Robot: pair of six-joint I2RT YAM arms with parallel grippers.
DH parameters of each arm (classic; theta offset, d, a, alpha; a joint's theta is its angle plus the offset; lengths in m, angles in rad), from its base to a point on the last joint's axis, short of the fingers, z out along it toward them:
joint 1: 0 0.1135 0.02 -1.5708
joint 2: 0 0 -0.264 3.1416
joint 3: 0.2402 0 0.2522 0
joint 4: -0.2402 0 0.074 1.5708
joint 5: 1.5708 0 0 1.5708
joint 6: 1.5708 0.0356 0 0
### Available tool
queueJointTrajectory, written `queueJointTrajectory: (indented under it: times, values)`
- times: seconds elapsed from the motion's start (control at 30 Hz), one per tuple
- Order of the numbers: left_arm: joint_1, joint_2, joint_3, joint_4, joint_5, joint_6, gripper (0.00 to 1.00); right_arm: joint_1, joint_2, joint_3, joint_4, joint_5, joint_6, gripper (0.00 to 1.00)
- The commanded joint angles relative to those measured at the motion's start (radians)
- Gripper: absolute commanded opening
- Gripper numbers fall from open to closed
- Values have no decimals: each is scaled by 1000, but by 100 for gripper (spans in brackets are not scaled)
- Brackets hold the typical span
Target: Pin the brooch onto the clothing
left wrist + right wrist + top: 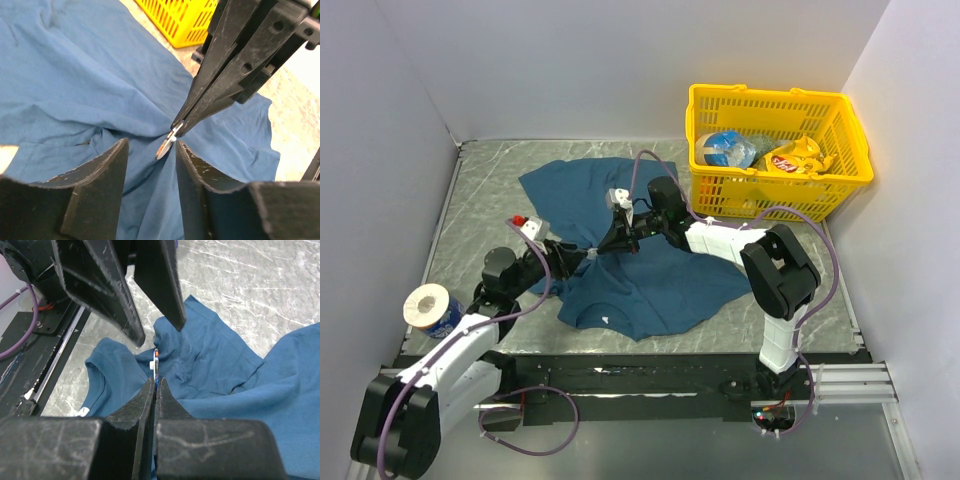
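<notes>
The clothing, a dark teal T-shirt [655, 285] [75, 75] [225, 370], lies crumpled on the marble tabletop, its white neck label [608, 320] near the front. My right gripper [601, 247] [155, 381] is shut on the brooch [166, 144] [156, 361], a tiny orange and silver-white piece held edge-on just above a raised fold of the shirt. My left gripper [582, 256] [150, 145] faces it from the left. Its jaws stand apart on either side of that fold and the brooch, and neither finger [125, 310] visibly presses the cloth.
A yellow basket [775, 150] [185, 20] with snack packets stands at the back right, close behind the right arm. A white roll with a blue side [430, 305] sits at the front left. White walls close in on three sides of the table.
</notes>
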Motion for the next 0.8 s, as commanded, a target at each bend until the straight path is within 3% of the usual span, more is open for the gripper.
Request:
queueJointTrajectory:
  times: [0.0,0.23,0.4,0.43,0.77]
  values:
    - [7,39,0,58,68,11,49,3,-6,50,11,0,-13,0]
    - [12,116,18,65,136,22,46,3,-1,59,-2,3,-21,0]
    - [15,139,27,75,156,23,40,3,-1,59,-2,3,-21,0]
    - [15,143,29,76,156,23,35,3,-1,59,-2,2,-21,0]
    - [18,151,37,94,179,20,32,5,5,63,-7,2,-22,0]
